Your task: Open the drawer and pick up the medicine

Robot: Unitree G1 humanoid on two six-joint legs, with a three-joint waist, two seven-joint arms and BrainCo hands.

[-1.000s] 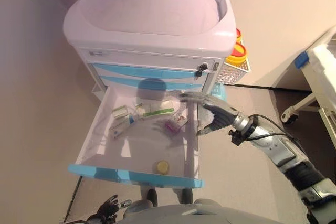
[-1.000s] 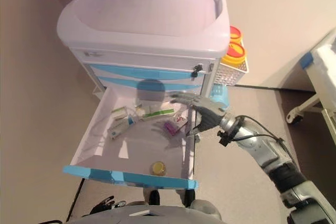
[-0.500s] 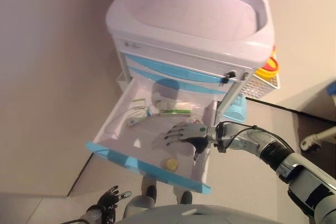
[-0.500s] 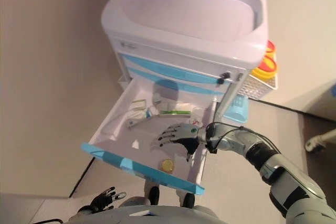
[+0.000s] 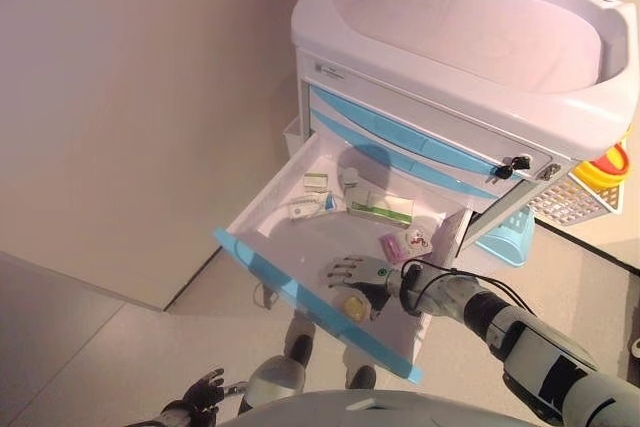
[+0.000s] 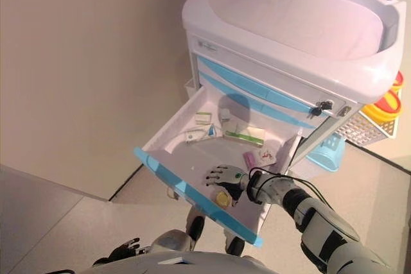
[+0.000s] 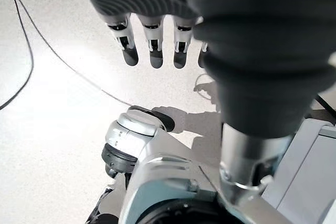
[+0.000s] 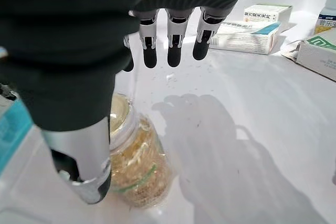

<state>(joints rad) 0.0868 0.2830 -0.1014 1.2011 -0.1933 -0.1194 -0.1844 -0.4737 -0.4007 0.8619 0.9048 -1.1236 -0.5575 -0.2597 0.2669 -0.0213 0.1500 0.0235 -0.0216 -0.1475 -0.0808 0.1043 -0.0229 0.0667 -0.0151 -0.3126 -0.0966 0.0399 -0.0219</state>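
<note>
The white cart's lower drawer (image 5: 262, 209) with a blue front stands pulled out. A small clear medicine jar with a yellow lid (image 5: 352, 307) stands upright near the drawer's front; it also shows in the right wrist view (image 8: 137, 169). My right hand (image 5: 362, 275) hovers low over the jar, fingers (image 8: 173, 51) straight, thumb close beside the jar, not closed on it. A green-and-white box (image 5: 380, 211), a white box (image 5: 304, 209) and a pink packet (image 5: 392, 246) lie further back. My left hand (image 5: 205, 387) hangs open low at the left, above the floor.
The cart's white basin top (image 5: 470, 37) overhangs the drawer's back. A white basket with yellow containers (image 5: 598, 179) and a blue bin (image 5: 505, 237) hang on the cart's right side. A beige wall (image 5: 130, 97) stands close on the left.
The camera has shifted. My right hand has moved from the drawer's right rim across the drawer floor to its front, and now sits over the jar.
</note>
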